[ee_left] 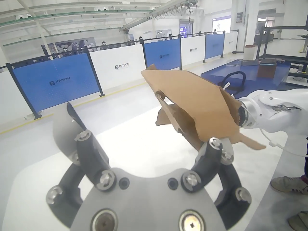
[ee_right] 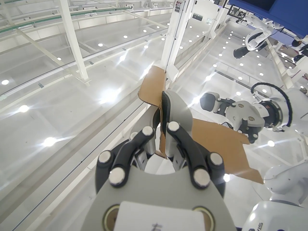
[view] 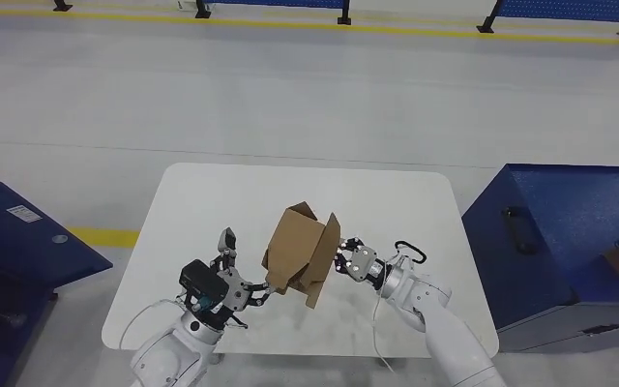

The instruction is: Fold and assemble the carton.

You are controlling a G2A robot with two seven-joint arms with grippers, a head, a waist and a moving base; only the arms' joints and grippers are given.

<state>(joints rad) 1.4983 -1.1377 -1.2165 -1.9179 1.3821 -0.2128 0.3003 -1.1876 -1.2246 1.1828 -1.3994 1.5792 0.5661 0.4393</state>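
The brown carton (view: 301, 251) is partly unfolded and held tilted above the white table (view: 193, 213), with loose flaps sticking out. My right gripper (view: 339, 262) is at its right side, shut on a carton flap (ee_right: 154, 90); the thin cardboard edge runs between the fingers (ee_right: 168, 106). My left gripper (view: 249, 259) is at the carton's lower left, spread wide open. In the left wrist view one finger (ee_left: 216, 145) touches the underside of the carton (ee_left: 192, 97), while the other finger (ee_left: 74, 116) stands free, well clear of it.
A large blue container (view: 551, 252) stands off the table's right side and another blue surface (view: 29, 242) off its left. Bare table top lies behind and to both sides of the carton. Blue and white barrier panels (ee_left: 55, 82) fence the floor beyond.
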